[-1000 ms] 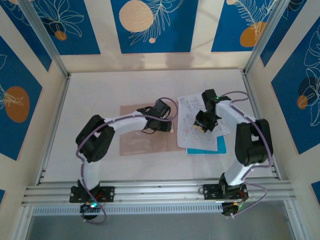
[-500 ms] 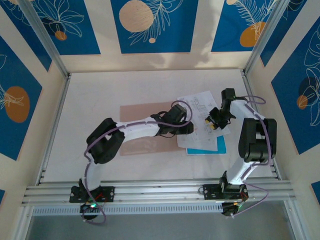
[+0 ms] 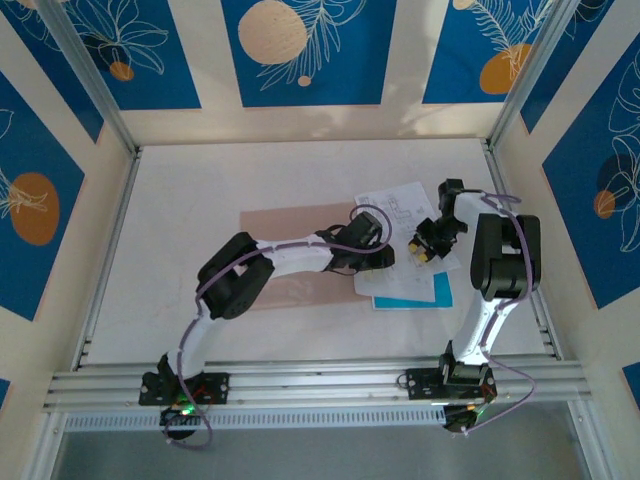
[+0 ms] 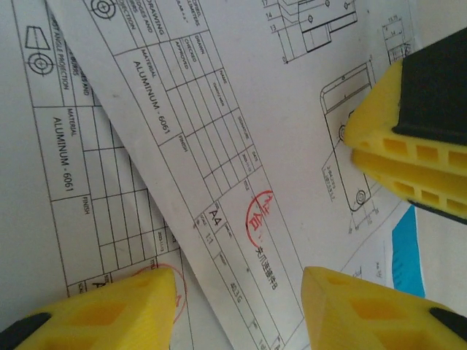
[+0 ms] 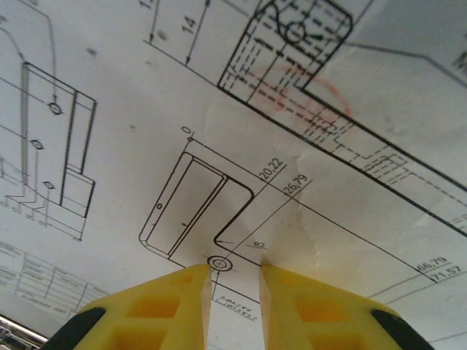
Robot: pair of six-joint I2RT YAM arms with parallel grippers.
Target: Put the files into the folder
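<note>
Gathering of the files is judged to be in hand — they lie stacked on the bench, just right of the folder. The left gripper is held apart over the sheets. The right gripper is nearly closed on the top sheet, but a true pinch is not yet made. Next, a sure hold and a slide toward the folder seem needed.

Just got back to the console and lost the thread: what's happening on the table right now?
Both arms are over the loose sheets, which lie beside the folder, not in it. The left claw is open, its fingers spread over the printed drawings. The right claw is nearly closed, with the top sheet flat between its fingers. A cyan sheet peeks out from under the white ones.
</note>
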